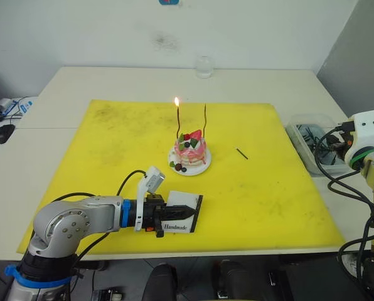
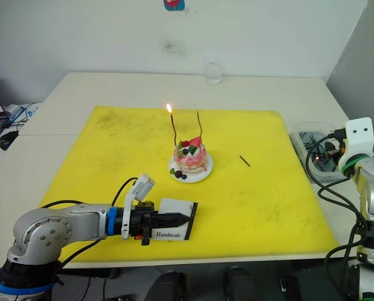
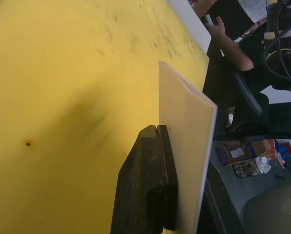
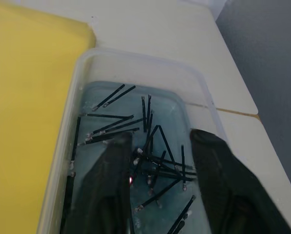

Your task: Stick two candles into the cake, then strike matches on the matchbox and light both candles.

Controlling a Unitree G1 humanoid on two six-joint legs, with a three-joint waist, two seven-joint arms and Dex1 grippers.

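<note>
The matchbox [image 1: 182, 214] is held clamped on edge by the left gripper [image 1: 174, 214] near the front of the yellow mat [image 1: 112, 144], with the cake [image 1: 189, 152] standing on its plate at mid-mat. Two candles [image 1: 177, 122] are planted in the cake; the left one is lit, the right one [image 1: 205, 119] is not. One match [image 1: 241, 153] is left lying on the mat, to the right of the cake and apart from it. The right gripper [image 4: 157, 183] is partly open and still opening over a clear tub [image 4: 135, 68] of spent matches in water, and nothing is gripped by it.

Several risks can be judged from here. The thin match could be missed or pushed away if the fingers are closed flat against the mat. The box could be tipped or slid in the grip by a hard strike. The lit candle could be knocked, or its flame brushed, when the second wick is reached.
</note>
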